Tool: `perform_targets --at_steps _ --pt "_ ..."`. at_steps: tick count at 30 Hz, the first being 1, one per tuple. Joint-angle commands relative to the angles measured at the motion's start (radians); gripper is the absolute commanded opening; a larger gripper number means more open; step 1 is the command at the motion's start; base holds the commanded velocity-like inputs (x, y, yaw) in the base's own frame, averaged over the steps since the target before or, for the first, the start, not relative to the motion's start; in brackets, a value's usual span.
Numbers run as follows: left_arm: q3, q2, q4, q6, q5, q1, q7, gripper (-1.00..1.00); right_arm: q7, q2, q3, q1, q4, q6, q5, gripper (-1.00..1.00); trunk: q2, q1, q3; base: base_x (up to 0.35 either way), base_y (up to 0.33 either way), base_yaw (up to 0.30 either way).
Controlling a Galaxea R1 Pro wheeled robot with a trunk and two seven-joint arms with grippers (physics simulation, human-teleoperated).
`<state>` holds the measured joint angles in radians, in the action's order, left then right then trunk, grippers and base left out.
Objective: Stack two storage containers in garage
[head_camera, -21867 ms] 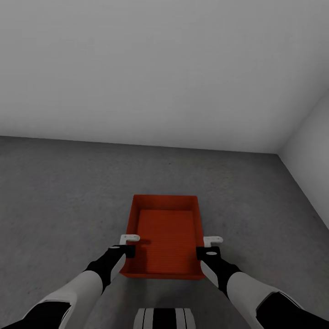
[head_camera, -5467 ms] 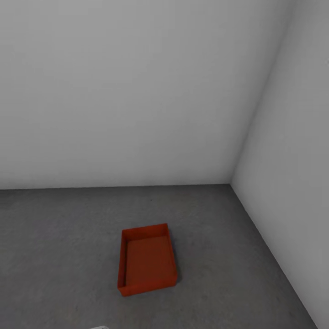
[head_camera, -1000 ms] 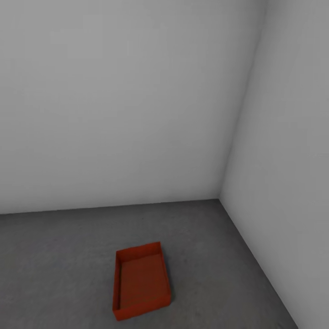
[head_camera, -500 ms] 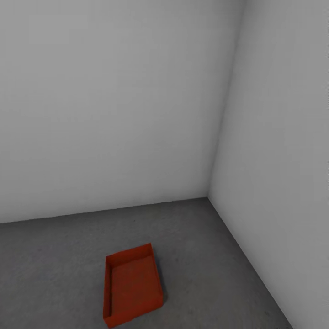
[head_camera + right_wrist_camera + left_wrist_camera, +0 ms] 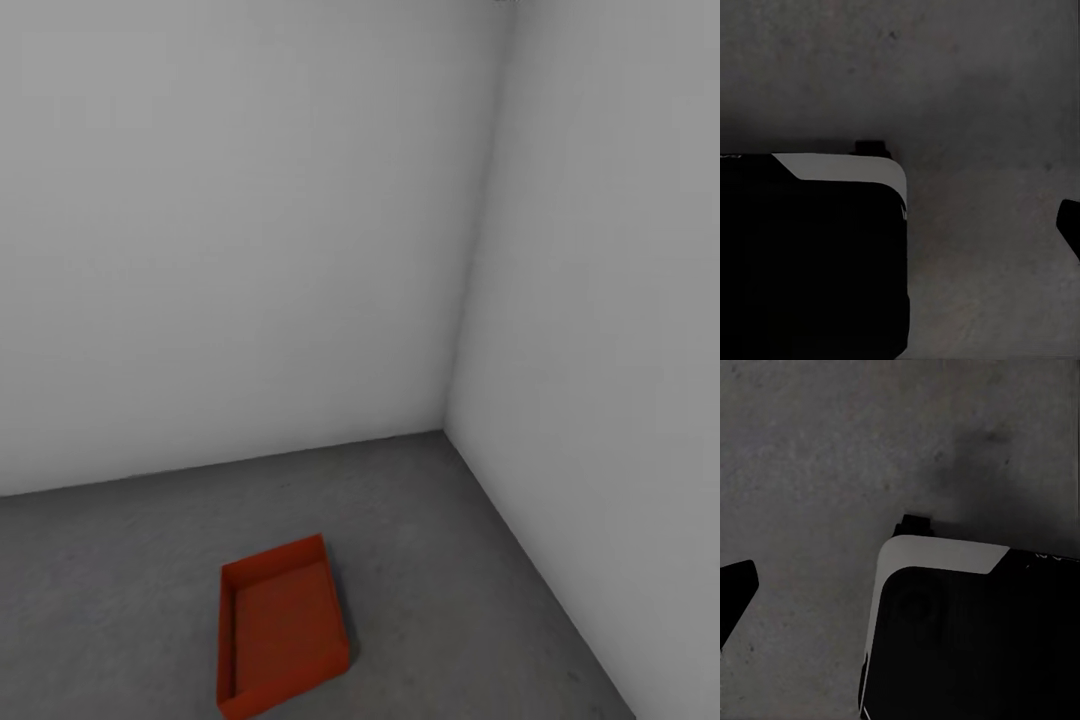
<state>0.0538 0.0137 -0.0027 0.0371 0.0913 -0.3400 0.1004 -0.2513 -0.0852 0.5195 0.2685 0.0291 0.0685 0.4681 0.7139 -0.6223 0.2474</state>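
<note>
One orange-red open-top storage container (image 5: 283, 635) lies empty on the dark grey concrete floor (image 5: 450, 560) of the garage, close to the corner where two plain grey-white walls meet. Nothing is stacked on it. Both wrist views look straight down at the floor. A dark fingertip (image 5: 735, 589) of my left gripper (image 5: 900, 592) shows at the picture's edge, far out to the side. A fingertip (image 5: 1071, 225) of my right gripper (image 5: 900, 225) shows the same way. Neither gripper holds anything, and both are well away from the container.
The back wall (image 5: 230, 250) and the right wall (image 5: 610, 330) meet in a corner behind and to the right of the container. My own black-and-white base (image 5: 967, 630) shows below both wrists, with its edge (image 5: 847, 169) pale.
Both grippers have let go of the container since the oldest frame, and I have backed off. Over the last second only the camera has turned; the container stays put.
</note>
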Motion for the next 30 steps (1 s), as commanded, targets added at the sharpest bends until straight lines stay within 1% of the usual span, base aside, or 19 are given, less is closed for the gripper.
perform_targets --at_steps 1,21,30 --pt "0.004 0.0 0.0 0.003 0.008 -0.001 0.001 1.0 0.0 -0.001 0.008 0.001 0.003 0.006 0.01 1.0 0.001 0.0 0.001 0.0 0.0 -0.266" --pt "0.005 0.002 0.0 0.002 0.008 -0.001 0.001 1.0 0.0 -0.001 0.008 0.001 0.003 0.011 0.009 1.0 0.001 0.0 0.001 0.0 0.0 -0.281" --pt "0.004 0.002 0.0 0.001 0.008 -0.001 0.001 1.0 0.0 0.002 0.009 0.001 0.003 0.014 0.005 1.0 0.001 0.0 0.001 0.0 0.0 -0.082"
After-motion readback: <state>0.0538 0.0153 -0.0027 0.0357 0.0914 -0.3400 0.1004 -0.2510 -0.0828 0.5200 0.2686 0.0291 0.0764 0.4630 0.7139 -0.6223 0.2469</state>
